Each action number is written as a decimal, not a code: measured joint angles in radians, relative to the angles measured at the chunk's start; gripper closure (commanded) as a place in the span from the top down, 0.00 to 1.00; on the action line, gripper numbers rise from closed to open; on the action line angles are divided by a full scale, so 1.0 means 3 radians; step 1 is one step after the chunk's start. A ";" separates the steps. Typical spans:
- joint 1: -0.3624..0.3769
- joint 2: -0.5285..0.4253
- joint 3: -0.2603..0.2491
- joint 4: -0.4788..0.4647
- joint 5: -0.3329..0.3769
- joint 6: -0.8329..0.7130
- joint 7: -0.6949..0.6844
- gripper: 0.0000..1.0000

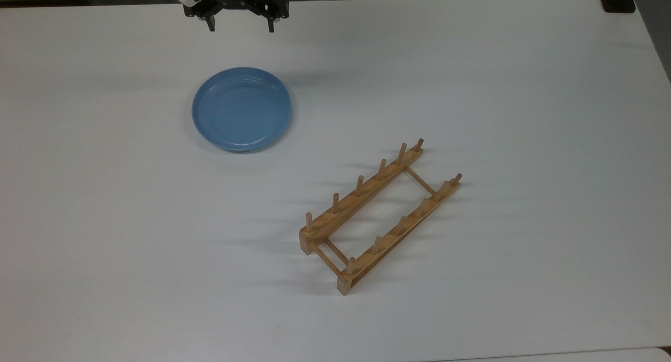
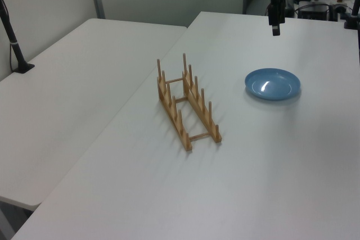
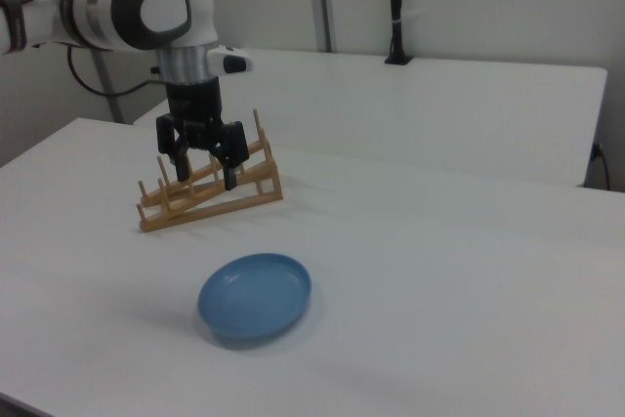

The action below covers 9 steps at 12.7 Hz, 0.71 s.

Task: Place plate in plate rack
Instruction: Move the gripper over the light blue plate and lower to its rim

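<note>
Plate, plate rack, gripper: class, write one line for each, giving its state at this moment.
plate: lying flat on the table, right way up, not held, apart from the rack.
plate rack: standing on its rails, pegs up, no plate in it.
gripper: open, holding nothing, raised above the table near the plate.

In the top view, plate (image 1: pixel 241 109) lies left of plate rack (image 1: pixel 379 215)

Glossy white arm (image 3: pixel 146 2) with grey joint rings — black gripper (image 3: pixel 199 164), two slim black jaws.
</note>
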 measured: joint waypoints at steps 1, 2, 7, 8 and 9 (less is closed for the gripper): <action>0.0000 0.0000 0.0000 0.0000 0.0000 0.0000 0.0000 1.00; -0.0006 0.0000 -0.0001 0.0002 0.0000 0.0000 0.0001 1.00; -0.0061 0.0000 -0.0003 0.0010 0.0000 0.0000 0.0001 1.00; -0.0061 0.0000 -0.0003 0.0010 0.0000 0.0000 0.0001 1.00; -0.0061 0.0000 -0.0003 0.0010 0.0000 0.0000 0.0001 1.00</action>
